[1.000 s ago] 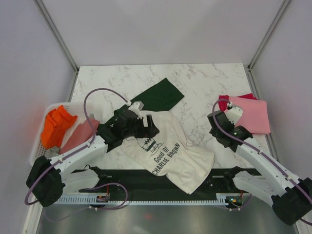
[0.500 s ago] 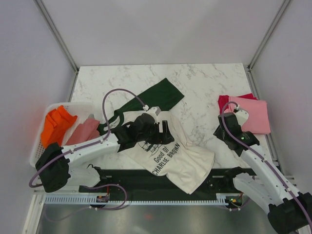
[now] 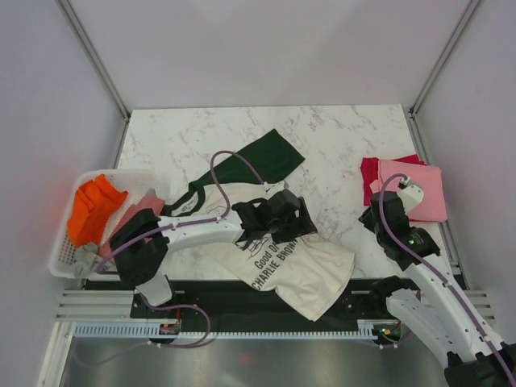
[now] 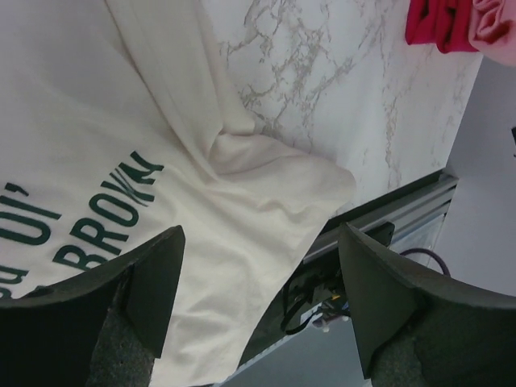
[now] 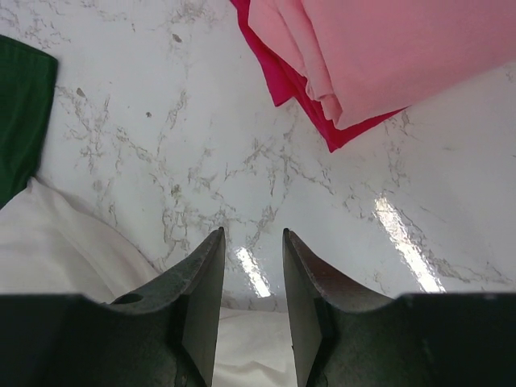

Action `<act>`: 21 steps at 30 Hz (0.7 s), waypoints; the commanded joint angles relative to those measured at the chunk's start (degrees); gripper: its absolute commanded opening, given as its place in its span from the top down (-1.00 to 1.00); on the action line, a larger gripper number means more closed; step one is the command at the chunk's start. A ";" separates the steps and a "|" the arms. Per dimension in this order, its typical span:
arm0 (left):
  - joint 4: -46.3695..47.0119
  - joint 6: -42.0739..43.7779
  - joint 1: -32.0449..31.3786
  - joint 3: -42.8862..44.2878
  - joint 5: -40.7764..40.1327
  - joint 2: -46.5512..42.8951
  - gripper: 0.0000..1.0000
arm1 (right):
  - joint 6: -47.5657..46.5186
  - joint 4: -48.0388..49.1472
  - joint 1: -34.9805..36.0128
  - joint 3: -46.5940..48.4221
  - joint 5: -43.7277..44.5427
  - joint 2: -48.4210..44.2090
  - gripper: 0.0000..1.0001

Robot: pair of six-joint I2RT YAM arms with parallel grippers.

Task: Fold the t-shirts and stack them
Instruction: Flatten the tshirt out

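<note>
Wide, empty left gripper (image 4: 260,246) has swept rightward over the cream t-shirt (image 3: 310,270), ready to fold; right gripper (image 5: 251,242) narrow, empty.

The only readable lettering is on the cream t-shirt (image 3: 318,270), whose dark print reads "Good Ol' CHARLIE BROWN" in the top view, with only "BROWN" and "Ol'" legible in the left wrist view.
</note>
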 commanded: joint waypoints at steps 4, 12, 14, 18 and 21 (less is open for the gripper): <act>-3.44 -8.02 -0.93 11.78 -0.74 10.24 -0.54 | 1.20 0.52 -0.19 -0.12 2.48 -2.96 0.14; -3.71 -12.06 -1.90 12.86 0.58 17.19 -0.54 | 1.55 -0.79 -0.19 1.55 3.01 -3.49 0.12; -3.80 -11.80 -2.34 13.82 0.84 18.51 -0.54 | 1.38 -0.97 -0.28 1.55 3.27 -3.58 0.12; -3.62 -12.77 -2.95 14.61 1.46 20.88 -0.29 | 0.94 -1.32 -0.19 1.64 3.19 -4.01 0.10; -0.39 -12.33 -2.87 13.22 2.68 21.94 0.69 | 0.68 -1.32 -0.19 1.55 3.19 -4.10 0.10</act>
